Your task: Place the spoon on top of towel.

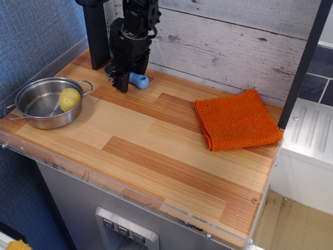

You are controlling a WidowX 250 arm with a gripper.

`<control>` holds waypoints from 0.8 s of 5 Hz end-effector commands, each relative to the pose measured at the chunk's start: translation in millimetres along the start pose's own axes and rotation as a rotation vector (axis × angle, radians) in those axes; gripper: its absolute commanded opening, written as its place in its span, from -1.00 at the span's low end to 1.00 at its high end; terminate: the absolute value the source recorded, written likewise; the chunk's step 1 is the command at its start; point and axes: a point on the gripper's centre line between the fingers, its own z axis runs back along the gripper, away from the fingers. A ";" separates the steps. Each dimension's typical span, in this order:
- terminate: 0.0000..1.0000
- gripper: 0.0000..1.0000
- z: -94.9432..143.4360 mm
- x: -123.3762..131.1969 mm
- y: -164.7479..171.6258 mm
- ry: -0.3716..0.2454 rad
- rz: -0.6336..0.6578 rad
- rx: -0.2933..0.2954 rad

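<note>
Spoon (138, 79) sits upper left of the frame, on the wooden table (156, 135) close to the plank back wall (234, 41). The light-blue handle end shows; the grey bowl is mostly hidden behind the gripper (124, 79), its rim peeking out just left of the fingers. Gripper is down over the spoon, its fingers at table level at the bowl end. Fingers are still well apart, but whether they pinch the spoon or just stand beside it, cannot tell, since the gripper body blocks the contact.

Towel (238, 120) lies flat at right centre, well apart from the spoon, nothing on it. Pot (47, 101) at left edge holds a yellow round item (69, 98), near the gripper but not touching. Dark post (95, 36) stands just behind the gripper.

Step in hand, by my read: the grasp; carry not begun. To do it well: get the fingers squarely across the thick handle or neck, not the bowl rim, which would likely slip. Close firmly, lift straight up to clear the table, then travel right, away from post and wall. Release low over the towel middle.
</note>
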 end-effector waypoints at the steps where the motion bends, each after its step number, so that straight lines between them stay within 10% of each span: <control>1: -1.00 -1.00 20.1 1.7 6.0 0.003 -0.025 -0.048; 4: -1.00 -1.00 41.9 9.2 5.5 -0.047 -0.041 -0.051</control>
